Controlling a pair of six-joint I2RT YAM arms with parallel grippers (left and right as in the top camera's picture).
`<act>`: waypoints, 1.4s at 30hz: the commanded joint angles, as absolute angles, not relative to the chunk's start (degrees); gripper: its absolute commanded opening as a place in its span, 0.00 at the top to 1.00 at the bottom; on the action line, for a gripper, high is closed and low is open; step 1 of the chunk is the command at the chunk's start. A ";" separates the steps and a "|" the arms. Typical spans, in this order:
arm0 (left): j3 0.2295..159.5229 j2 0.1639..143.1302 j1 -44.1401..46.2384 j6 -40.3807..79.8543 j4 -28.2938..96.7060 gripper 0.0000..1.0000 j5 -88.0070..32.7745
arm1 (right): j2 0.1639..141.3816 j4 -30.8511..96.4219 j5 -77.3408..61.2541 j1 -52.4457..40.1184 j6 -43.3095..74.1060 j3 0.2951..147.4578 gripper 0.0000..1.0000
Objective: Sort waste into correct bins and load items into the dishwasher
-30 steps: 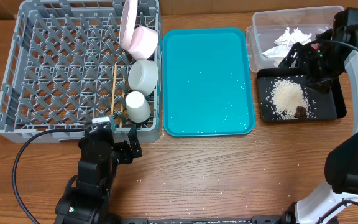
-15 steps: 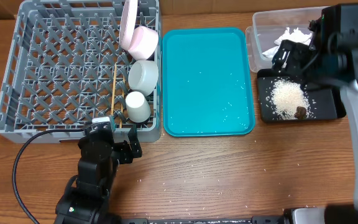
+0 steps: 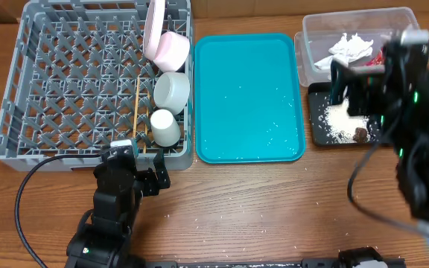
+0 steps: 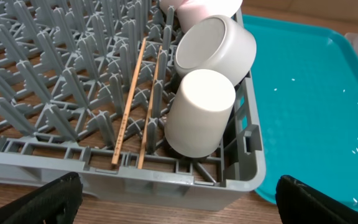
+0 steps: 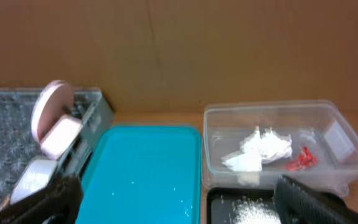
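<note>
At far left, rack (image 3: 21,112) loaded down its right side: plate (image 3: 155,26) on edge, pink bowl (image 3: 171,46), white bowl (image 3: 173,91), cup (image 3: 164,126), chopsticks (image 3: 137,112) laid between pegs. Just below, left gripper (image 4: 179,204) parked at the rack's near wall, fingers spread wide, empty, unmoved over the past second. At centre, teal tray (image 3: 248,97), bare but for stray grains (image 3: 274,126). At right, tub (image 3: 307,45) holding napkin (image 3: 351,46) and wrapper (image 5: 301,158); black tray (image 3: 315,128) beside it holding rice (image 3: 341,119) and lump (image 3: 360,135). Right gripper (image 5: 179,203), a second ago low over the black tray, now lifted high and blurred, fingers spread, carrying nothing. Reads as pulling clear with sorting and loading seemingly done, scattered grains aside.
</note>
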State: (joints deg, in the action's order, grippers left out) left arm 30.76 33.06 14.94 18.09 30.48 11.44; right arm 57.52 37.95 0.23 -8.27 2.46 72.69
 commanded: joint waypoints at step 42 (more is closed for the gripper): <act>30.79 32.88 14.63 18.87 30.22 0.00 12.19 | 0.12 4.38 -4.40 -8.08 1.45 0.45 0.00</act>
State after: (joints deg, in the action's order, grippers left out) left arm 30.70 33.06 14.94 18.09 30.44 11.44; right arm 0.73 4.73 -4.29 -8.27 1.50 1.06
